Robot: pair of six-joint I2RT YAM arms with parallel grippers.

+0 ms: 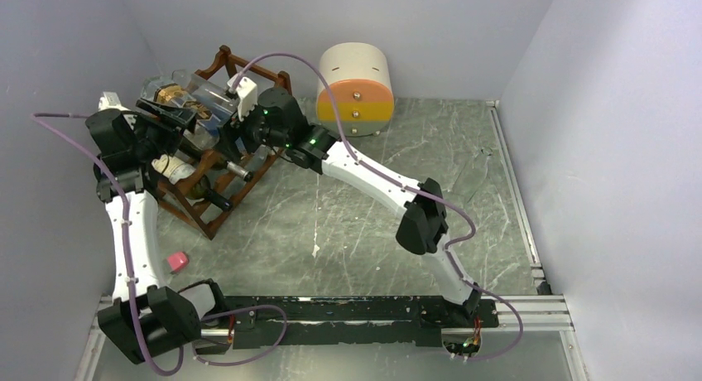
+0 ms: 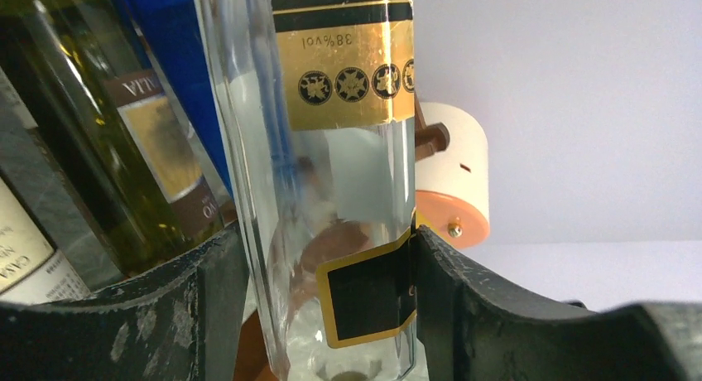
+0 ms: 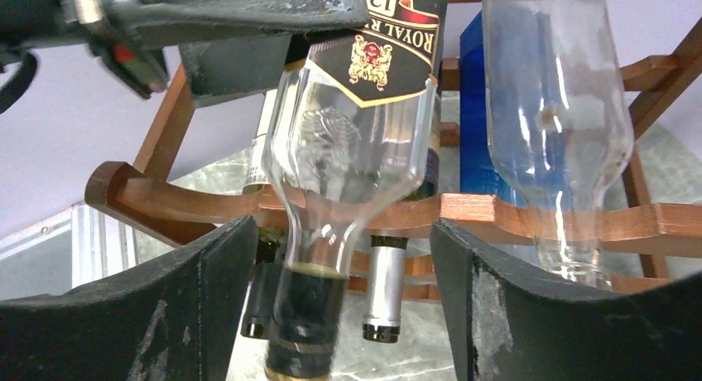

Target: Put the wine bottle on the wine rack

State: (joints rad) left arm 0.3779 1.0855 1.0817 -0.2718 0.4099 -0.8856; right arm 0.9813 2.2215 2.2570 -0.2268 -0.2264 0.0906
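The wine bottle (image 1: 194,99) is clear glass with a black-and-gold label and a black cap. It lies tilted across the top tier of the reddish-brown wine rack (image 1: 207,219). My left gripper (image 1: 175,109) is shut on the bottle's body (image 2: 331,149); both fingers (image 2: 463,315) press its sides. My right gripper (image 1: 230,116) is open. Its fingers (image 3: 513,315) stand wide on either side of the bottle's neck (image 3: 306,315) without touching it. In the right wrist view the bottle's shoulder (image 3: 348,149) sits over the wavy front rail (image 3: 497,211).
The rack holds a blue box and other bottles: a clear one (image 3: 555,108), a green one (image 2: 124,149), and dark and silver-capped necks (image 3: 385,290) below. A cream-and-orange drawer box (image 1: 356,87) stands at the back. A small pink object (image 1: 176,261) lies near the left arm.
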